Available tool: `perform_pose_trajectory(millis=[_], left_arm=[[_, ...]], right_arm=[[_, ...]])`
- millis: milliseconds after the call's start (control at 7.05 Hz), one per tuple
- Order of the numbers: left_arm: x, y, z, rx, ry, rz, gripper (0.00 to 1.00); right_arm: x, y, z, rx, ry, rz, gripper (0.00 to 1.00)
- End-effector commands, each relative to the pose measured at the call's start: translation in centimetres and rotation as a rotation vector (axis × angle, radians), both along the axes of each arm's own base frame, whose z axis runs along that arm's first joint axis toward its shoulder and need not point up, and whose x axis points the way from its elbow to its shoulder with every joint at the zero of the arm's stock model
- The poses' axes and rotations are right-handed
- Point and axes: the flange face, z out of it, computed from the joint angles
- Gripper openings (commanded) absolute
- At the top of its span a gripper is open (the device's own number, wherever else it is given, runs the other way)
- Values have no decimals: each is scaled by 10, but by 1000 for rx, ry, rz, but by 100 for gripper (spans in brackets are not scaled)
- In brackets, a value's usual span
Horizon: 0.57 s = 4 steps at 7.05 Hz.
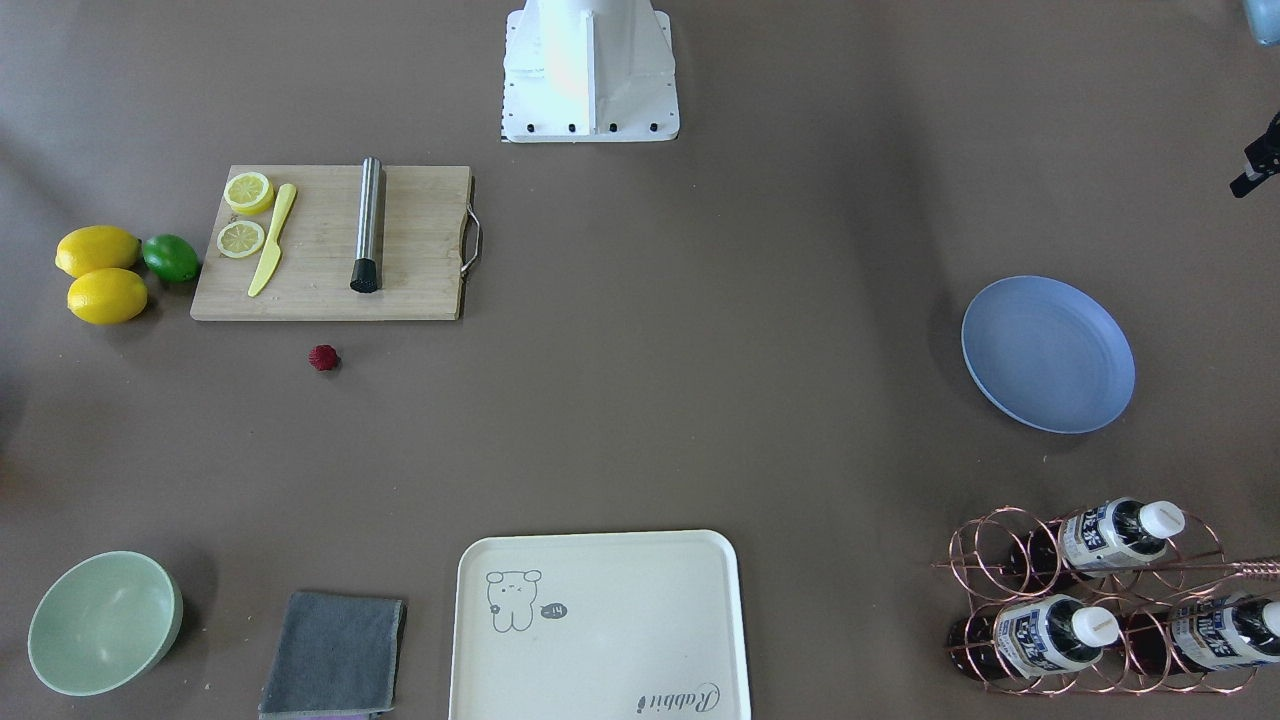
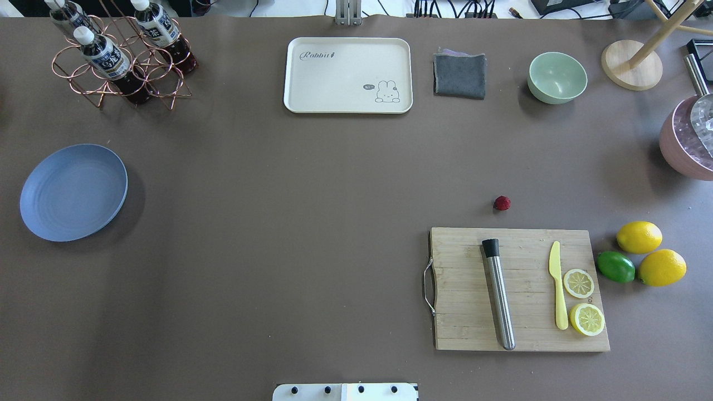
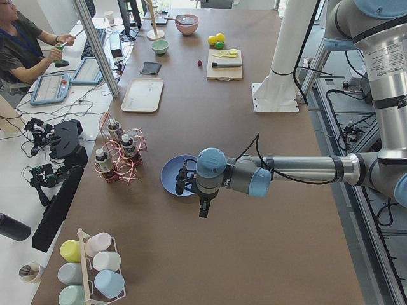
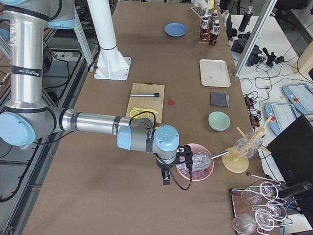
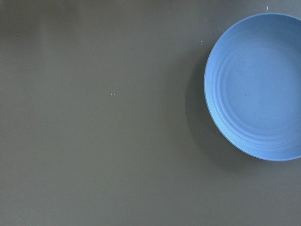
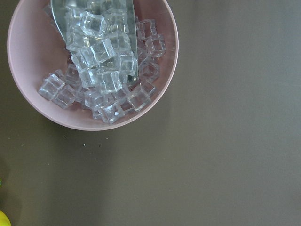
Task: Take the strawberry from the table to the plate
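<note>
Overhead exterior, one strawberry [image 2: 502, 203], one plate [image 2: 72, 192], three-ish bottles [image 2: 106, 58]

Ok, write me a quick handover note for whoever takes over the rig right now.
Left gripper: up over the table beside the plate; open or shut cannot be told.
Right gripper: up beside the ice bowl; open or shut cannot be told.
Strawberry: on the table on the robot's right, just past the far edge of the board, not touching it.
Plate: empty, on the robot's far left.
Done: nothing yet.
Left: grasp the strawberry, carry it across the table, set it on the plate.
</note>
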Motion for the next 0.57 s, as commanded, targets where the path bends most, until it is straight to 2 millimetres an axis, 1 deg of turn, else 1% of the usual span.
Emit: perform_pose_trajectory(millis=[0,142,284,425], left_arm=[[1,-1,-3,13,2,5,96],[0,1,0,32,2,5,89],[1,-1,13,22,-3,7,97],[5,-16,15,23,-4,6,98]], right_arm=[[0,0,0,-4,1,3,100],[0,0,0,-4,1,3,100],[0,1,2,-7,-1,3,100],[0,0,1,-5,-1,3,100]])
